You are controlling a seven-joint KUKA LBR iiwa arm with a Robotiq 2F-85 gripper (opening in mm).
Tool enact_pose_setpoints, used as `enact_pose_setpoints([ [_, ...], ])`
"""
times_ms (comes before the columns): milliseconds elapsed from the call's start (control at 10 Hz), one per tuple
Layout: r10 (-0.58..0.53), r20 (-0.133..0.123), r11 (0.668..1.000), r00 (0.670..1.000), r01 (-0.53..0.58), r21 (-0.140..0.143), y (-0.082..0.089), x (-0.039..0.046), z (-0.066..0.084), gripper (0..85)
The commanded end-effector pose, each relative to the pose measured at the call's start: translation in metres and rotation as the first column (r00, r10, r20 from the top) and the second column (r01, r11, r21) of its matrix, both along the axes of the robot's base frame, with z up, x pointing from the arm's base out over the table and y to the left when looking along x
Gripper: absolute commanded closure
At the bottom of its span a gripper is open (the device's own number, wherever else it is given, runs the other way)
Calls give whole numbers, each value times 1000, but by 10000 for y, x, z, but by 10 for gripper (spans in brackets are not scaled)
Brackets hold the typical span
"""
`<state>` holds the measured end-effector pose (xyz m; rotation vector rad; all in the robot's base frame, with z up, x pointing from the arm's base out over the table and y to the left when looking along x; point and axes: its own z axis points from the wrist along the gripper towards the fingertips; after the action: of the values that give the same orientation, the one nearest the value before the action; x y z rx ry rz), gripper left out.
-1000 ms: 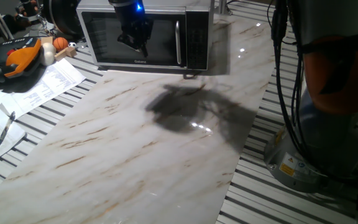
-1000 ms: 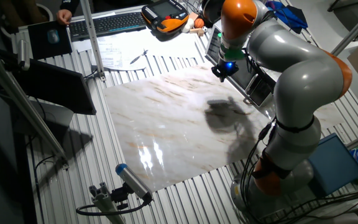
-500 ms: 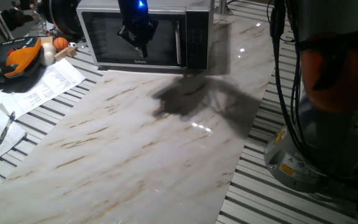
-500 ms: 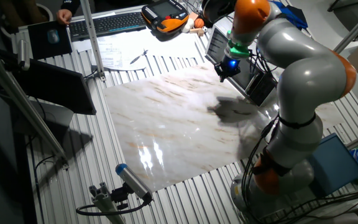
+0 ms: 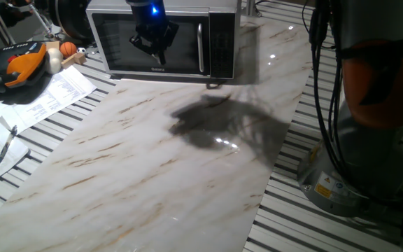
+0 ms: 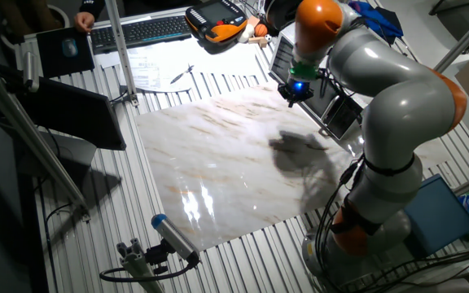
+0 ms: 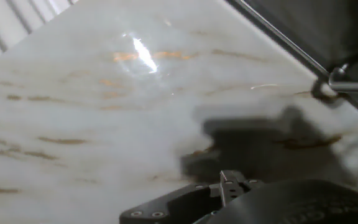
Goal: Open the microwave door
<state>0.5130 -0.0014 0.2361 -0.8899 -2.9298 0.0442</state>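
Note:
The microwave (image 5: 163, 38) stands at the far edge of the marble tabletop (image 5: 152, 161). The microwave door (image 5: 117, 42) is closed, with its vertical silver handle (image 5: 201, 47) on the right, beside the dark keypad panel (image 5: 222, 43). My gripper (image 5: 157, 57) hangs in front of the door's dark window, left of the handle and above the table. Its fingers look closed together and hold nothing. In the other fixed view the gripper (image 6: 293, 94) is just before the microwave (image 6: 332, 110). The hand view shows the fingertips (image 7: 229, 182) over marble, with the microwave's lower edge (image 7: 278, 37) at top right.
An orange teach pendant (image 5: 16, 64), an orange ball (image 5: 68, 49), papers (image 5: 47, 94) and a pen (image 5: 9, 140) lie left of the marble. The robot base (image 5: 355, 161) and cables stand at the right. A keyboard (image 6: 149, 31) lies at the far side.
The gripper turned slightly on the spot. It sits at the same height as a second ago. Its shadow on the marble moved with it. The door has stayed closed.

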Motion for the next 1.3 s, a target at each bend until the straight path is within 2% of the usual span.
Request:
enact_pose_setpoints([
  [0, -103, -4, 995, 995, 103, -2, 0, 0, 2, 850],
  [300, -173, -42, 985, 984, 173, -2, 0, 0, 2, 850],
  [700, -291, -39, 955, 956, 288, -75, -11, 1, -2, 850],
  [800, -317, -26, 945, 948, 313, -100, -41, -1, -11, 680],
  [900, -328, -4, 936, 945, 325, -138, -96, 0, -30, 680],
  [1000, -323, 7, 937, 946, 321, -141, -170, -22, -35, 510],
  [1200, -298, 20, 947, 954, 298, -123, -435, -114, -70, 510],
])
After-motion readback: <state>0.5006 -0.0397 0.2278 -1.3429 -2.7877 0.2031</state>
